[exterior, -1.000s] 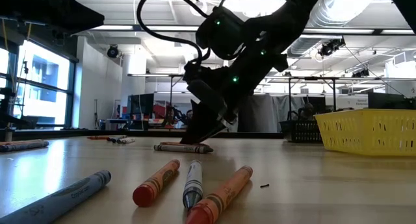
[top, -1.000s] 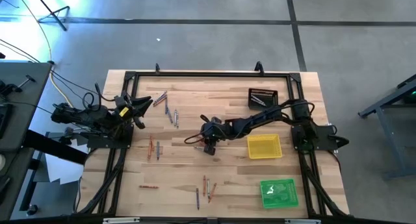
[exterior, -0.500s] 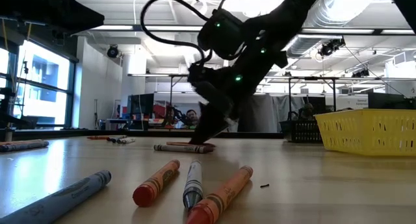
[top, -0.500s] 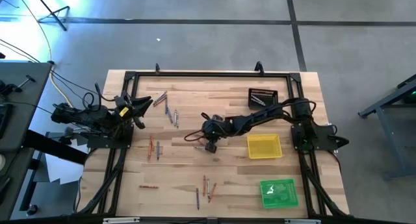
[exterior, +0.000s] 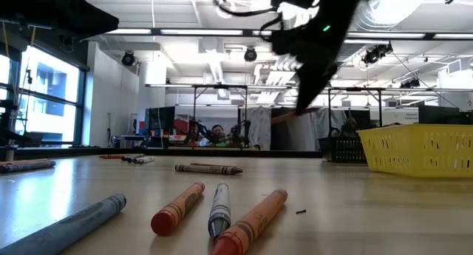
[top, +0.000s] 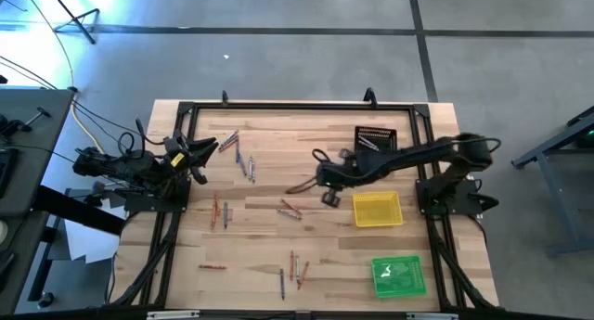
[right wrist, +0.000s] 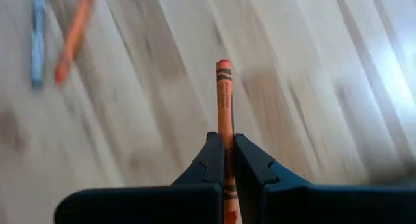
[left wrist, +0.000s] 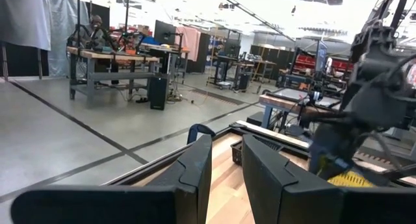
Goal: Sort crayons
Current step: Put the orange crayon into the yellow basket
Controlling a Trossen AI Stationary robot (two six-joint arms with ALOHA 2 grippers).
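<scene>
1. Gripping an orange crayon [right wrist: 224, 100], the right gripper [top: 331, 198] hangs clamped above the table [top: 269, 134], centre frame, left of the yellow tray [top: 377, 210].
2. Left gripper [top: 206, 146], upper left, fingers slightly apart.

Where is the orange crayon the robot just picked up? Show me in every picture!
High view: hidden under the right gripper, left of the yellow tray.
Low view: a blurred orange streak below the raised gripper, left of the yellow tray.
Left wrist view: too blurred to tell.
Right wrist view: the orange crayon sticks out between the shut fingers.
Shared landmark: the yellow tray.
</scene>
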